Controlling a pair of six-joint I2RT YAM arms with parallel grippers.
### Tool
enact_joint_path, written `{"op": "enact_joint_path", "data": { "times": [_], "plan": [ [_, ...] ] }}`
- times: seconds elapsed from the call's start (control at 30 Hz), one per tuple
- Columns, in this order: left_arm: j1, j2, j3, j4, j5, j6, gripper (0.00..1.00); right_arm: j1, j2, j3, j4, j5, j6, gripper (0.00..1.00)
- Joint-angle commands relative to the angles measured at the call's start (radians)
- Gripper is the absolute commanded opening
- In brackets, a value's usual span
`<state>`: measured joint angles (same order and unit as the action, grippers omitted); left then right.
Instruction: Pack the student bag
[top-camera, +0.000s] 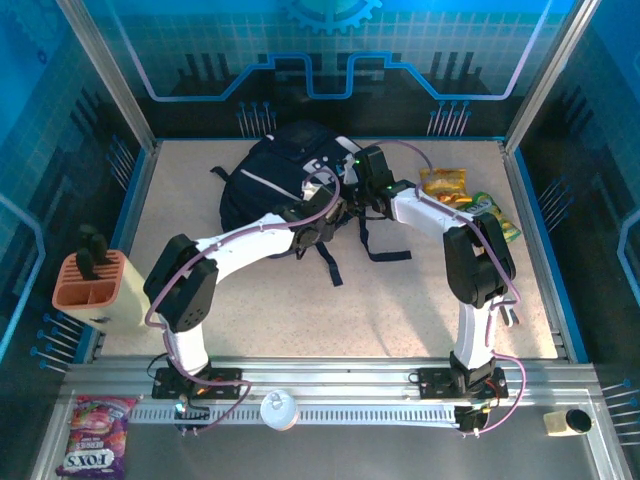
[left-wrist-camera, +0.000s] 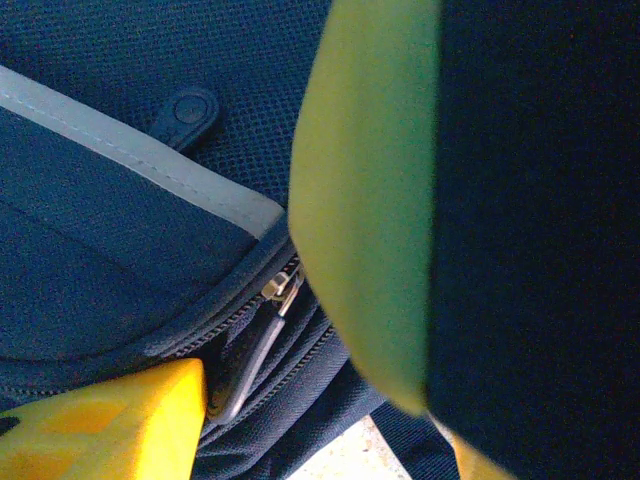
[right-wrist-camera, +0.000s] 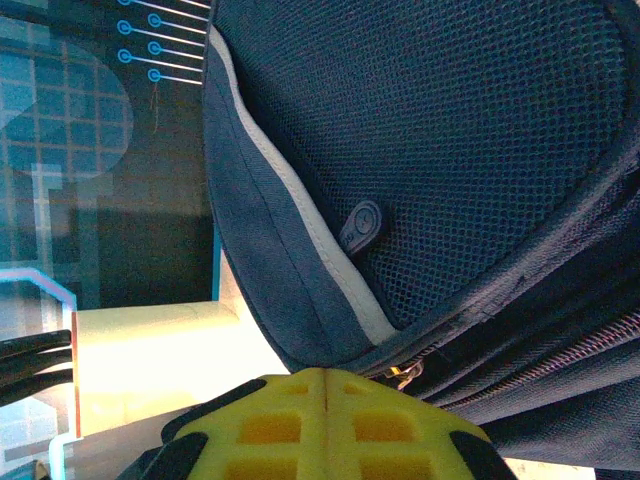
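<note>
Navy fabric: student bag (top-camera: 272, 180) lies directly under both my claws, zips closed. Left claw (left-wrist-camera: 295, 385): fingers apart, straddling metal zip pull (left-wrist-camera: 262, 335), nothing pinched. Right claw (right-wrist-camera: 325, 395): pads pressed together, holding nothing I can see, zip slider (right-wrist-camera: 405, 373) just beside tip. Step, I judge: opening bag. Next: close left on pull, drag along track.

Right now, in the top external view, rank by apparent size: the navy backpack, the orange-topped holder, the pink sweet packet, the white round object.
1. navy backpack, clearly largest.
2. orange-topped holder and pink sweet packet: too alike to rank.
3. white round object, smallest.
</note>
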<state>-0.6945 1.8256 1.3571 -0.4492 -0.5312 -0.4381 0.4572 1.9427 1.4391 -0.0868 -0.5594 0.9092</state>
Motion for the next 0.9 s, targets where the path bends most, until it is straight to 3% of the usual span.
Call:
{"op": "enact_joint_path", "data": {
  "times": [0.0,0.17,0.37,0.5,0.67,0.87],
  "plan": [
    [0.022,0.003,0.013,0.053,-0.003,-0.006,0.62,-0.002,-0.034,-0.001,-0.002,0.011,0.005,0.02],
    [0.080,-0.089,-0.095,0.144,0.186,-0.067,0.57,-0.036,-0.062,-0.047,-0.017,0.113,0.015,0.06],
    [0.190,-0.250,-0.244,0.207,0.391,-0.178,0.58,-0.035,-0.090,-0.078,-0.089,0.211,-0.027,0.25],
    [0.298,-0.321,-0.321,0.225,0.484,-0.309,0.58,-0.025,-0.109,-0.116,-0.071,0.230,-0.011,0.31],
    [0.383,-0.295,-0.320,0.234,0.556,-0.457,0.57,-0.007,-0.117,-0.134,-0.047,0.231,0.013,0.34],
    [0.406,-0.185,-0.240,0.230,0.580,-0.552,0.50,0.008,-0.122,-0.135,-0.054,0.239,0.020,0.35]
  ]
}}
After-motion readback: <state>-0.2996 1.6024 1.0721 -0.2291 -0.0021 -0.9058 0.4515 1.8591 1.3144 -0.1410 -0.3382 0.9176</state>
